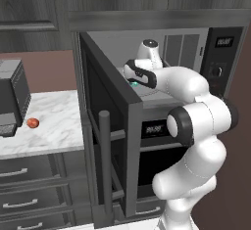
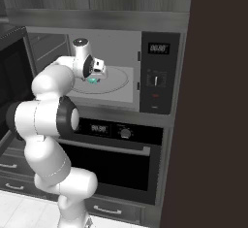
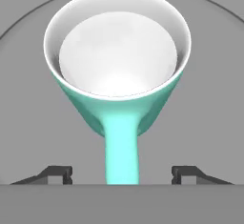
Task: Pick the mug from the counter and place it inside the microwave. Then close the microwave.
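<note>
The mug (image 3: 116, 70) is seen from above in the hand view, upright on the grey turntable (image 3: 28, 123) inside the microwave (image 2: 121, 67). It is teal on the outside and white on the inside. Its handle (image 3: 122, 149) is pointed toward the camera and lies between the two dark fingertips (image 3: 56, 173), which are set wide apart and are not touching it. The gripper (image 3: 122, 174) is held just above the mug with its jaws spread, so nothing is clamped. In the right base view, a small bit of teal (image 2: 91, 80) is seen under the hand (image 2: 95, 69), on the round turntable (image 2: 116, 79). The microwave door (image 1: 105, 126) is swung wide open in the left base view, and its tall bar handle (image 1: 104, 165) is seen in front. The control panel (image 2: 157, 72) is placed to the right of the opening. The oven (image 2: 116, 159) is set below the microwave. On the white marble counter (image 1: 54, 121), a small red fruit (image 1: 33, 123) is seen near a grey coffee machine (image 1: 12, 99).
</note>
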Controlling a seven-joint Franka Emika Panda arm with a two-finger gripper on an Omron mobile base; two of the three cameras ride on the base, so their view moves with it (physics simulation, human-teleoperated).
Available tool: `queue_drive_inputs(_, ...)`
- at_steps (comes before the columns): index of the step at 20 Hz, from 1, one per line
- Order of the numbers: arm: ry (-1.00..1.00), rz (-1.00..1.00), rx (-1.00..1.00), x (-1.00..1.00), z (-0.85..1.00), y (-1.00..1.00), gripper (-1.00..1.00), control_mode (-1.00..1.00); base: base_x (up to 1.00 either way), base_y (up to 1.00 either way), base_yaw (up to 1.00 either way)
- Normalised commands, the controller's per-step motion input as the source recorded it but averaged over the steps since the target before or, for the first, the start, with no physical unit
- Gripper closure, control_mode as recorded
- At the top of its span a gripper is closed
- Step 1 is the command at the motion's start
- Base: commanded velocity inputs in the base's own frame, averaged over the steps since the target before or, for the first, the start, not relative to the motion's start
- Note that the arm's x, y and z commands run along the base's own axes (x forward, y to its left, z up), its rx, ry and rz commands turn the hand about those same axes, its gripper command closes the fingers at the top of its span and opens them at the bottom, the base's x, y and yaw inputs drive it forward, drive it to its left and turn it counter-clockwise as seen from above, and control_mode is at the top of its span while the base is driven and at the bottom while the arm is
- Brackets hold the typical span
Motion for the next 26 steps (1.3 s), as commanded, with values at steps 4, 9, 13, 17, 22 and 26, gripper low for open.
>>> queue_drive_inputs(4, 0.00, 0.00, 0.00, 0.00, 0.00, -0.09, -1.00, -1.00, 0.00, 0.00, 0.00)
queue_drive_inputs(9, -0.07, 0.01, 0.00, -0.44, 0.01, -0.13, -1.00, -1.00, 0.00, 0.00, 0.00)
queue_drive_inputs(13, -0.08, 0.00, 0.00, -0.69, 0.00, -0.07, -1.00, -1.00, 0.00, 0.00, 0.00)
queue_drive_inputs(17, -0.04, 0.00, 0.00, -0.79, 0.00, 0.00, -1.00, -1.00, 0.00, 0.00, 0.00)
queue_drive_inputs(22, -0.07, 0.00, 0.00, -0.85, 0.00, 0.00, -1.00, -1.00, 0.00, 0.00, 0.00)
queue_drive_inputs(26, -0.01, 0.00, 0.00, -0.76, 0.10, 0.00, -1.00, -1.00, 0.00, 0.00, 0.00)
